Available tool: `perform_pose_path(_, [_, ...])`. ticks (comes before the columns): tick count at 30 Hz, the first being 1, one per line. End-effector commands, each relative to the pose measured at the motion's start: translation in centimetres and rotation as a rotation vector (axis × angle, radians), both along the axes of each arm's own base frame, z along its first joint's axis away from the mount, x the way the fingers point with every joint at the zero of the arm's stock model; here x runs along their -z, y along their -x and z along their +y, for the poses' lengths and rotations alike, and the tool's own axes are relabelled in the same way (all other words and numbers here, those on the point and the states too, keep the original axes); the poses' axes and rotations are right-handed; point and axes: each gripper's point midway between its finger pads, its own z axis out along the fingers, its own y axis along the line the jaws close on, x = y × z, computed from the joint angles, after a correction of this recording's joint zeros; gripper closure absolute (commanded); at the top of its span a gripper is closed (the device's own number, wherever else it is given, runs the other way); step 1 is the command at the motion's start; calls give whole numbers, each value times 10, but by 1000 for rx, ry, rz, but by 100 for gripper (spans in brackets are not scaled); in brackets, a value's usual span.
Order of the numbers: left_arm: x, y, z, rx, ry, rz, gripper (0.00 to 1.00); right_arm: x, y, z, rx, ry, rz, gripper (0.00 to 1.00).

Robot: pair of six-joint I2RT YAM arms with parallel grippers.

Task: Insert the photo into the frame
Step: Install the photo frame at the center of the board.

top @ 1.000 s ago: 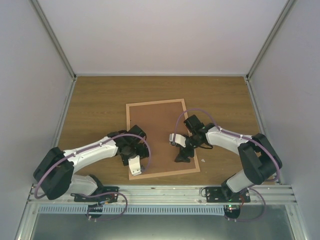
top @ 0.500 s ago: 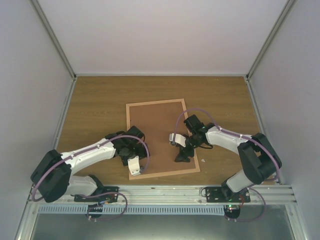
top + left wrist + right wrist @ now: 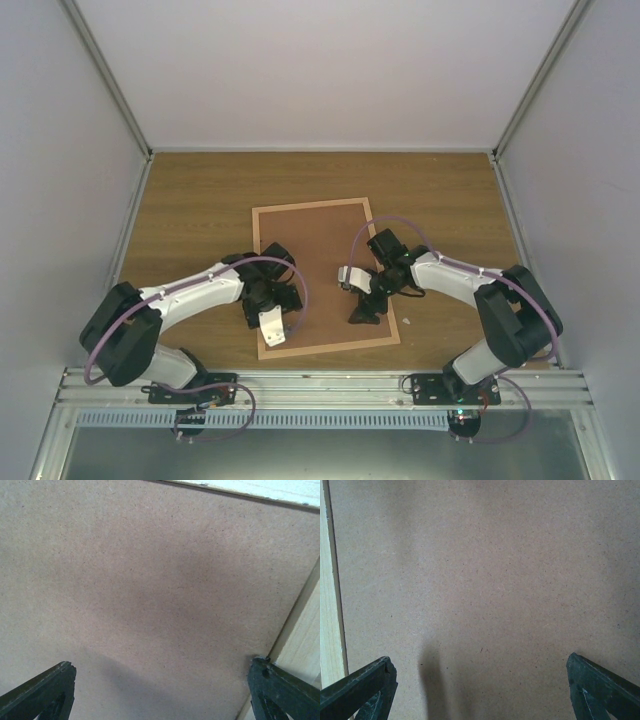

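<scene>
Photo out of sight: the print showed in none of my three views, and I could not tell whether it lay beneath the brown backing board [image 3: 315,250] or off camera. What I saw was the frame [image 3: 308,205], back upward and a little askew on the desk [image 3: 200,200], toward its near edge, its thin pale wood rails around the speckled board that filled it. The left arm [image 3: 190,292] and right arm [image 3: 450,272] reached in over the board's near half from opposite sides, the left jaws by the near-left corner and the right jaws close to the right rail. Both pairs of jaws stood wide and held nothing. Their tips were low over the board, with one left tip at the seam where board met rail. I read that spread, empty stance as meant to press the board flat into its recess rather than to grasp it. Whether the tips touched the surface I could not tell.
</scene>
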Motion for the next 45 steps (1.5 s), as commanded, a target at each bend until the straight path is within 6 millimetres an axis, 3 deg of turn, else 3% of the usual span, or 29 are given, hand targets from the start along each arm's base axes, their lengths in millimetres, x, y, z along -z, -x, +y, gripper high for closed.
perform_pose_path(1, [52, 2, 2, 40, -35, 22, 8, 27, 12, -17, 24, 102, 72, 7])
perform_pose_path(8, [28, -5, -19, 21, 39, 3, 9, 26, 12, -16, 20, 96, 70, 7])
perform_pose_path(16, [-34, 1, -31, -23, 140, 8, 9, 19, 7, -14, 26, 78, 35, 7])
perform_pose_path(21, [-70, -2, -30, -158, 176, 56, 9, 10, 4, -13, 31, 61, 5, 7])
perform_pose_path(28, [-96, -22, -22, -395, 265, 47, 9, -22, -15, -7, 67, -2, -71, 6])
perform_pose_path(32, [-133, -59, -39, -762, 416, 187, 8, -69, -55, -8, 177, -121, -110, 4])
perform_pose_path(36, [-164, -117, -38, -1115, 589, 242, 5, -106, -128, -34, 400, -157, -193, 3])
perform_pose_path(41, [-170, -193, 8, -1520, 733, 314, 3, -104, -217, -78, 689, -61, -229, 0])
perform_pose_path(45, [-163, -235, 57, -1778, 816, 435, 3, -98, -264, -96, 884, -12, -258, 0])
